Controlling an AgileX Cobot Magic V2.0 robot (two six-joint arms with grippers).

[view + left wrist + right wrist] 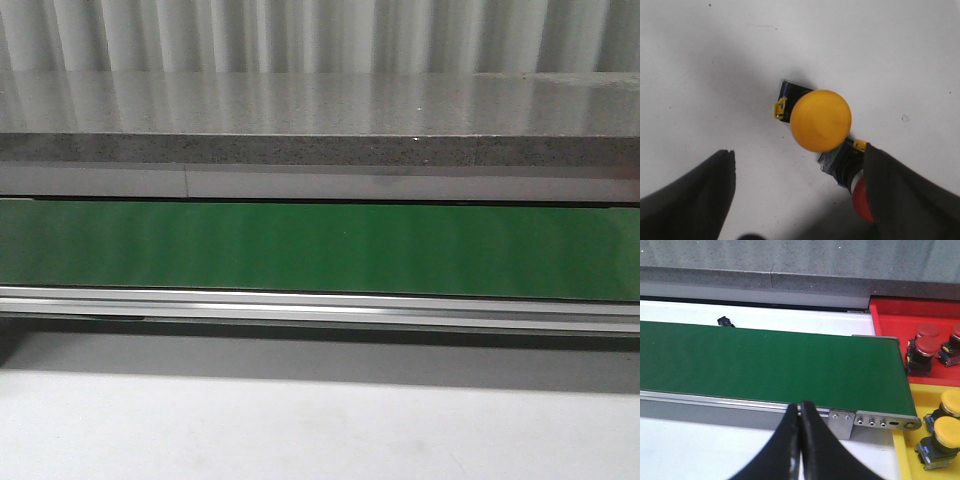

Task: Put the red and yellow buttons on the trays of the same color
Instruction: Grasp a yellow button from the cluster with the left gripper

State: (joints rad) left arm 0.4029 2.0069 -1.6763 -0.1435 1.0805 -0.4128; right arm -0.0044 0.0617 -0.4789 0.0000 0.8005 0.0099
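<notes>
White desk (pixel 715 60) under the left claw (pixel 800 200): jaws spread wide, holding nothing. Yellow button (pixel 820 120) sits on the desk between the fingers, cap up. Red button (pixel 861 200) touches it, lying half hidden behind one finger (pixel 910 200). Right claw (pixel 800 440) pinched shut, empty, near the green belt's (pixel 770 360) front rail. Past the belt's end: red tray (pixel 890 320) with red buttons, yellow tray (pixel 922 395) with yellow ones.
</notes>
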